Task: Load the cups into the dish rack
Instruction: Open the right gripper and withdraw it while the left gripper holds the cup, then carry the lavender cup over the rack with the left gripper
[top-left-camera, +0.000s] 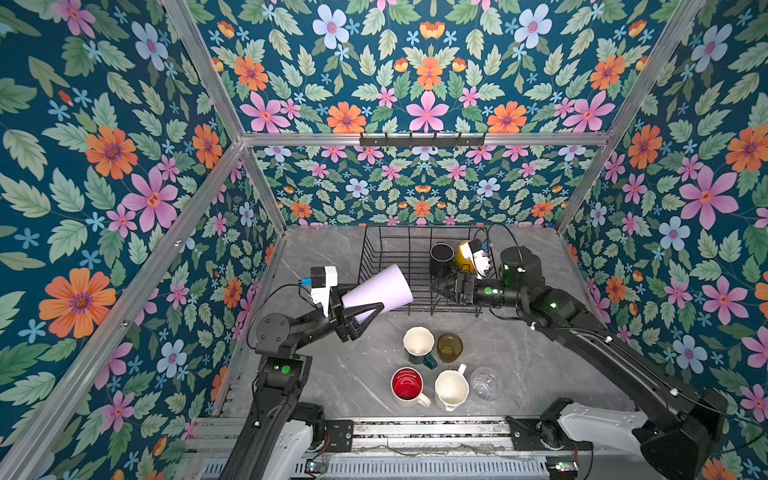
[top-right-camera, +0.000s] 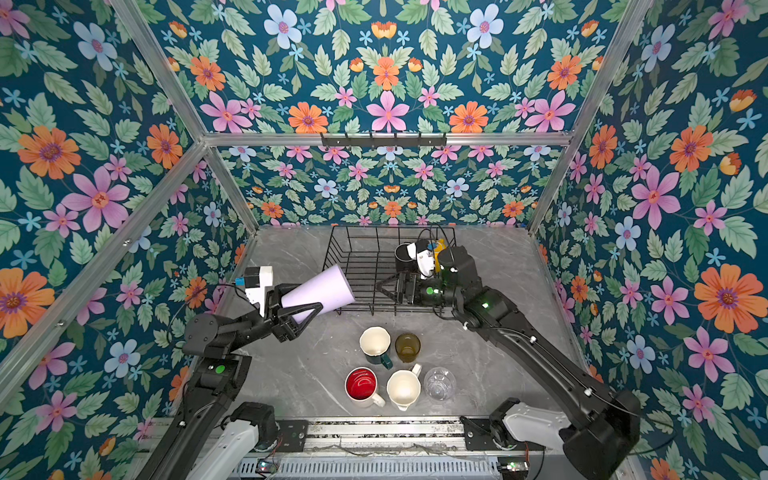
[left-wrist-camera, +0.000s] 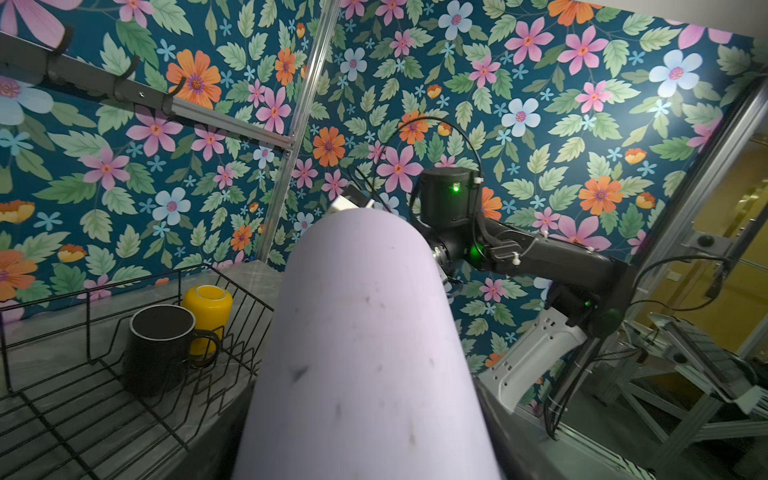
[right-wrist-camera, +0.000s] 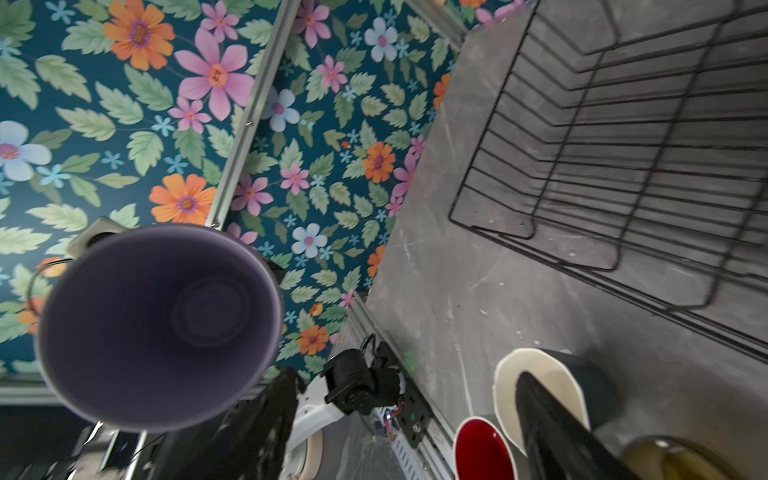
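We have the left gripper (top-left-camera: 368, 305) clamped on the narrow base end of the lilac tumbler (top-left-camera: 380, 291). The tumbler is held up off the table (top-left-camera: 332, 374), tipped nearly onto its side. Its wide mouth points toward the dish rack (top-left-camera: 399, 249) and overlaps the rack's near left corner in both top views. The right wrist view looks straight into that mouth.

Over at the rack's near right edge we see the right gripper (top-left-camera: 438, 287), fingers spread wide with nothing between them.

Inside the rack, at the far right, the black mug (top-left-camera: 441, 254) and the yellow mug (top-left-camera: 463, 253) stand upright side by side.

Five cups stand on the table in front of the rack. The dark-green-outside white mug (top-left-camera: 418, 343) is just beside the olive glass (top-left-camera: 449, 347). Nearer us come the red-inside white mug (top-left-camera: 407, 384), the white mug (top-left-camera: 451, 388) and the clear glass (top-left-camera: 485, 384).
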